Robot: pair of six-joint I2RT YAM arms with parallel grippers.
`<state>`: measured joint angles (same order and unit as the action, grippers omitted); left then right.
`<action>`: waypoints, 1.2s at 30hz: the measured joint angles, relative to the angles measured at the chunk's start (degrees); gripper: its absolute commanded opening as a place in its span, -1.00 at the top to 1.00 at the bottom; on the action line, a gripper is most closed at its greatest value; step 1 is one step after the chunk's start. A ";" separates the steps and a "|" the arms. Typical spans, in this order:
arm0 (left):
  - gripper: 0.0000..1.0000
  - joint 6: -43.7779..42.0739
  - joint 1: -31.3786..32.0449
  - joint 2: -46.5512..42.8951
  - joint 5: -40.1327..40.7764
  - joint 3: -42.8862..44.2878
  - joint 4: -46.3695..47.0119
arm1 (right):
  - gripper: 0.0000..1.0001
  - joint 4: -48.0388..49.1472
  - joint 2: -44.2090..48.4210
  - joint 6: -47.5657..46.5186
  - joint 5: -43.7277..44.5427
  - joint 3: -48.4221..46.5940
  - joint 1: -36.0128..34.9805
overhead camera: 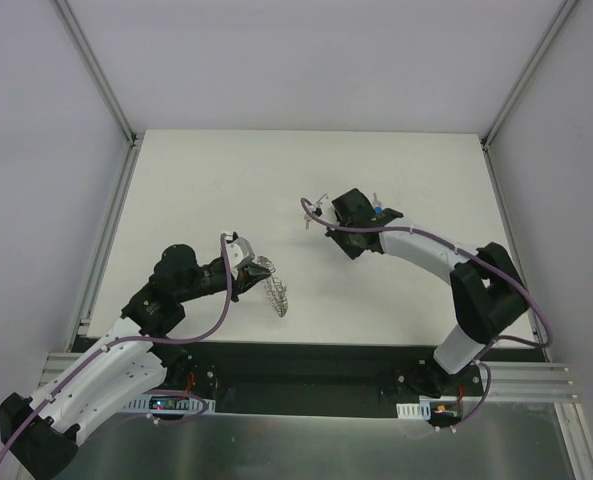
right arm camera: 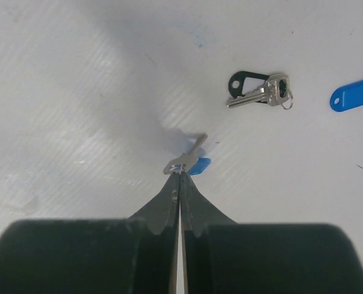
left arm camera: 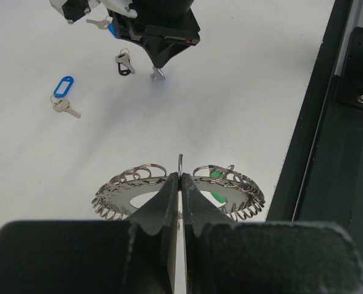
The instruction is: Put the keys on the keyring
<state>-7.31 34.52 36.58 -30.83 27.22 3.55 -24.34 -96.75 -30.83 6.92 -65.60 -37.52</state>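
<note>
The keyring (left arm camera: pixel 230 191) is a flat grey disc with a coiled rim and a green spot. My left gripper (left arm camera: pixel 180 176) is shut on a thin wire loop at its rim and holds it off the table; it also shows in the top view (overhead camera: pixel 274 284). My right gripper (right arm camera: pixel 180 173) is shut on a small silver key with a blue tag (right arm camera: pixel 193 160), just above the table. A key with a dark grey tag (right arm camera: pixel 258 90) lies to its right, and a blue tag (right arm camera: pixel 352 94) lies further right. The right gripper (left arm camera: pixel 158 70) points mostly down at the table.
In the left wrist view a blue-tagged key (left arm camera: pixel 63 93) lies on the white table at left, and another key (left arm camera: pixel 100 23) lies beside the right arm. The dark table edge and rail (left arm camera: pixel 328 141) run along the right. White walls enclose the table (overhead camera: pixel 306 160).
</note>
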 measured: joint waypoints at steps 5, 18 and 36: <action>1.00 0.02 0.02 -1.20 0.17 0.00 0.02 | 0.98 9.46 7.39 3.98 -5.64 7.48 -0.79; 1.00 0.02 0.02 -1.25 1.51 0.00 -0.04 | 0.98 46.86 2.29 11.23 -4.13 19.39 -8.98; 1.00 0.02 0.02 -2.99 2.51 0.00 -0.09 | 0.51 67.25 1.33 21.68 16.70 36.02 -21.27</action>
<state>-7.29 34.54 33.58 -28.32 27.22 3.46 42.92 -95.42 -9.15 23.62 -29.58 -58.78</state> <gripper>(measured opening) 0.008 0.132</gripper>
